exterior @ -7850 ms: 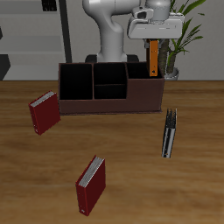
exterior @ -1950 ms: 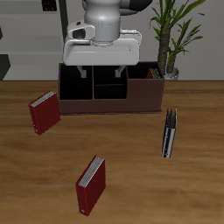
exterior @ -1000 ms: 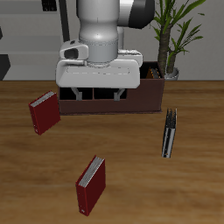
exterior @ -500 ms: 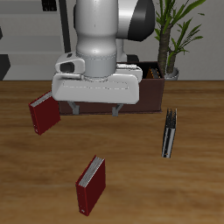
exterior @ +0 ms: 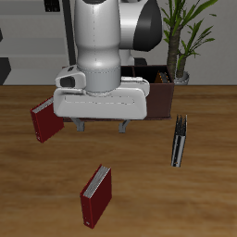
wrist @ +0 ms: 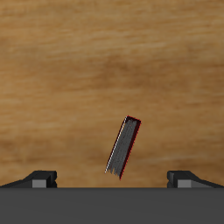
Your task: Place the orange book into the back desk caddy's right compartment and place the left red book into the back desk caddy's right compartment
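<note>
Claw [exterior: 101,126] open and empty, above the table [exterior: 204,199], hiding most of the back desk caddy [exterior: 164,95]. One red book [exterior: 96,196] stands nearer the front edge than the caddy; another red book [exterior: 45,119] just beside its end. Thin black-and-grey book [exterior: 180,140] near the opposite end, potted plant [exterior: 180,42] behind. Orange book barely visible in the caddy.

A potted plant [exterior: 185,37] stands behind the wooden table [exterior: 204,194].

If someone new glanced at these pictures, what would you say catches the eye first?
The big white robot arm with its wide-open two-finger gripper fills the middle, hanging over the wooden table and hiding most of the dark reddish-brown desk caddy. Next come two dark red hardcover books standing on the table: one near the front edge, the other farther back by the caddy's end.
</note>
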